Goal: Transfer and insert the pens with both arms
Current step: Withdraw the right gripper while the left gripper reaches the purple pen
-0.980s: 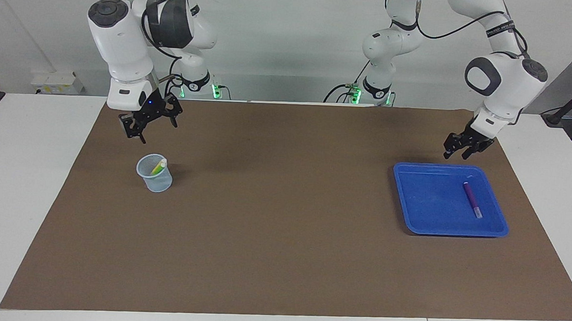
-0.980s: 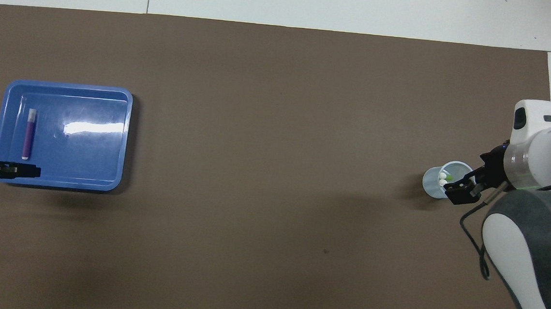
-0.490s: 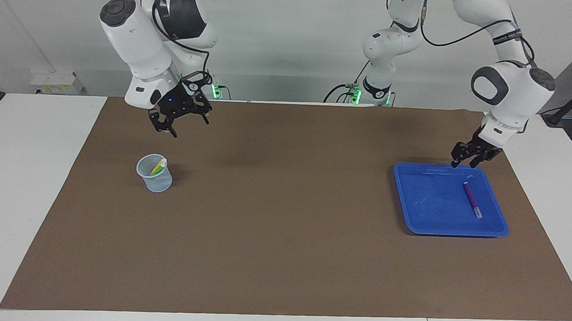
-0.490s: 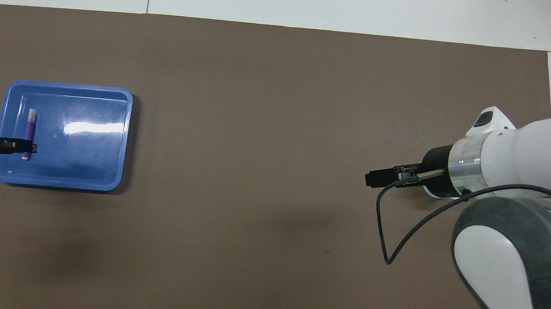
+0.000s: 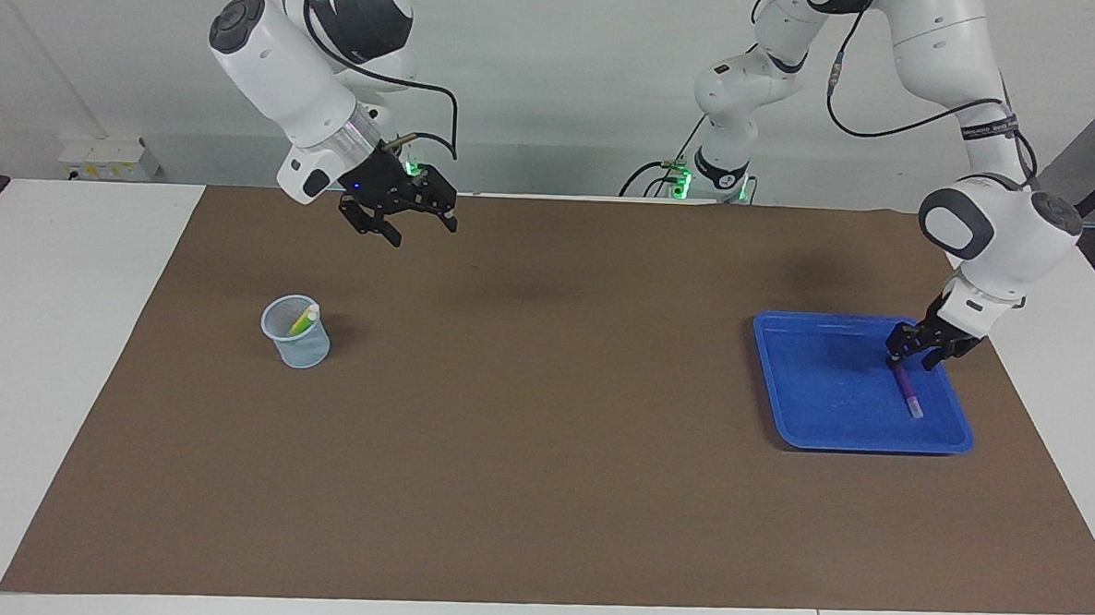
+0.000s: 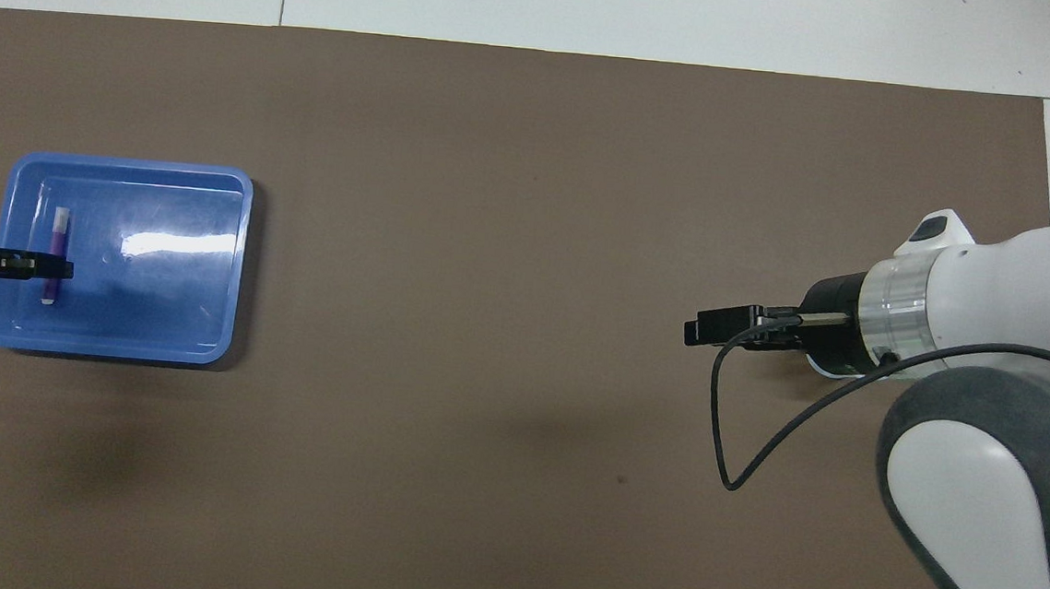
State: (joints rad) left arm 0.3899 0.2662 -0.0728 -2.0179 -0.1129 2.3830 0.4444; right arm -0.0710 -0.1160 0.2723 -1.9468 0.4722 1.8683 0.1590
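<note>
No text, label, brand or number is showing clearly enough to be read. A dark band on the left arm (image 5: 988, 131) is carrying pale lettering too small to make out, and round black tags at the two arm bases (image 5: 721, 178) are bearing white marks that cannot be told.

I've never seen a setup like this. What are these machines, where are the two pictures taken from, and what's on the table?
Two white robot arms work at a table with a brown mat. One camera faces them; the other looks down from above their end. The left gripper is low in the blue tray, straddling the purple pen, which lies flat, not lifted. The right gripper hangs open and empty over the mat. A clear cup at the right arm's end holds the yellow pen and a green one.
</note>
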